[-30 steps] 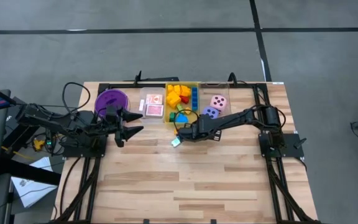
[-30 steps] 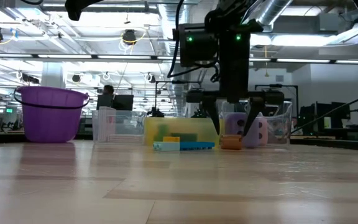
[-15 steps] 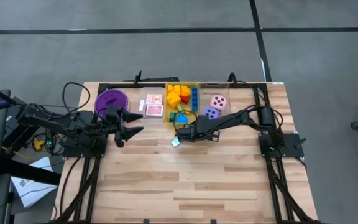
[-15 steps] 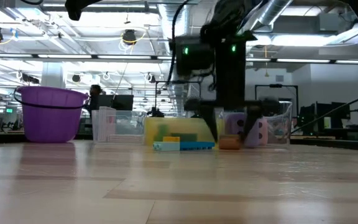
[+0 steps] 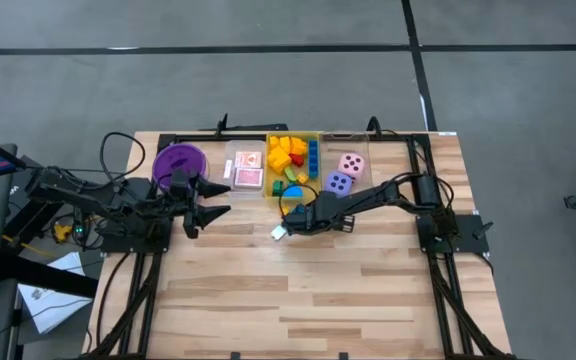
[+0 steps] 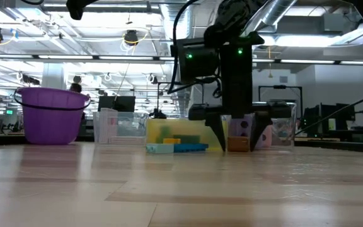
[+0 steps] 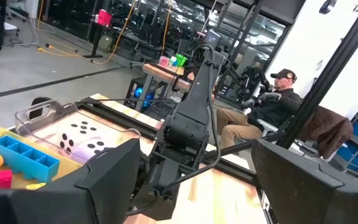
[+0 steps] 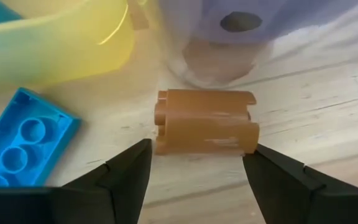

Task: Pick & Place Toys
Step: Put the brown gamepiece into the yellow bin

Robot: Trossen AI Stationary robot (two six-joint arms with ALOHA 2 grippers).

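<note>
The right gripper (image 8: 194, 165) has come lower, its fingers spread around the orange block (image 8: 205, 121), not yet clenched; grasp seems next. The left gripper (image 5: 211, 198), at 9 o'clock, waits spread.

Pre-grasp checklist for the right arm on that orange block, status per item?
1. Right gripper open: ok.
2. Orange block sits between the two fingers: ok.
3. Block lies flat on the table, loose: ok.
4. Blue brick outside the fingers: ok.
5. Clear bin with the purple die just behind the block, clearance: cannot tell.
6. Left gripper open, waiting by the purple bowl, away from the grasp: ok.
</note>
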